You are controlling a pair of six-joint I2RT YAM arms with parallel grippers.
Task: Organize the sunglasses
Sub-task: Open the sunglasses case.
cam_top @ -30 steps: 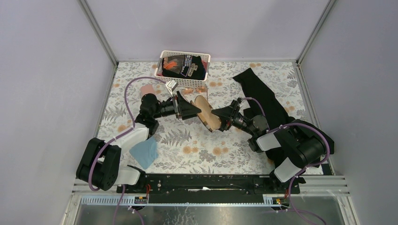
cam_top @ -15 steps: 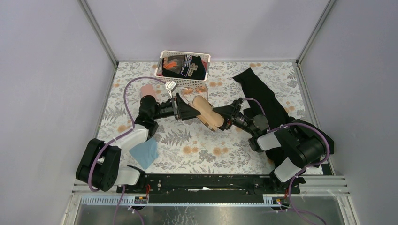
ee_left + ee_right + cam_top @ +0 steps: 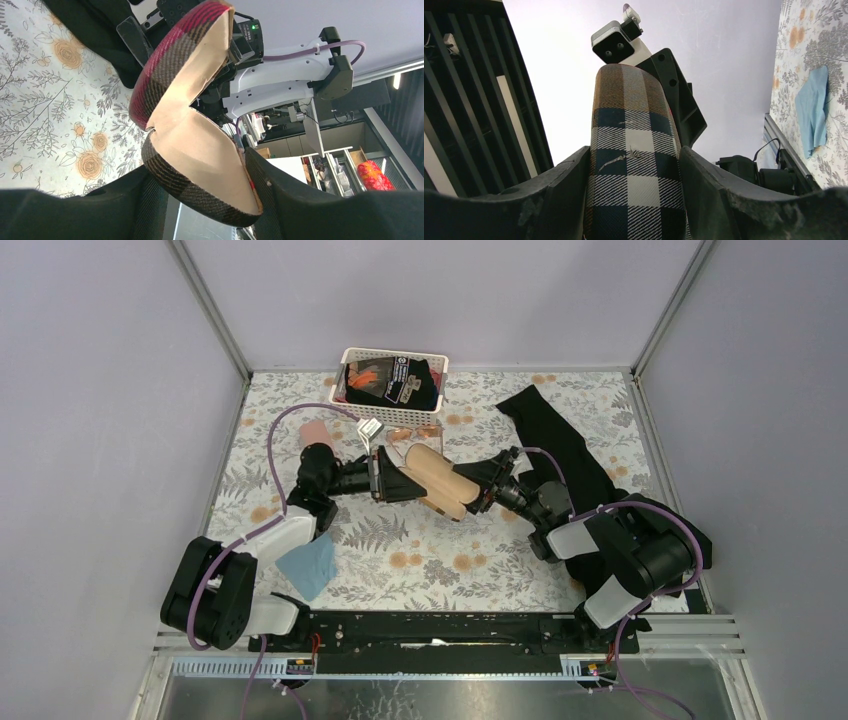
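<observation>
An open plaid case (image 3: 440,483) with a tan lining hangs above the table's middle, held from both sides. My left gripper (image 3: 402,483) is shut on one half (image 3: 200,165). The other half (image 3: 190,60) gapes upward in the left wrist view. My right gripper (image 3: 480,494) is shut on the plaid shell (image 3: 634,165). The wire-framed sunglasses (image 3: 412,433) with pale orange-pink lenses lie on the table just before the basket. I cannot pick out the black-framed pair. The case interior looks empty.
A white basket (image 3: 392,358) with dark items stands at the back. A pink case (image 3: 315,432) lies at the left, a light-blue cloth (image 3: 308,566) near the left arm base and in the right wrist view (image 3: 814,112). A black cloth (image 3: 560,455) is at the right.
The plaid case has swung open wider between the two grippers, now showing two tan halves. Both grippers have shifted only slightly with it.
</observation>
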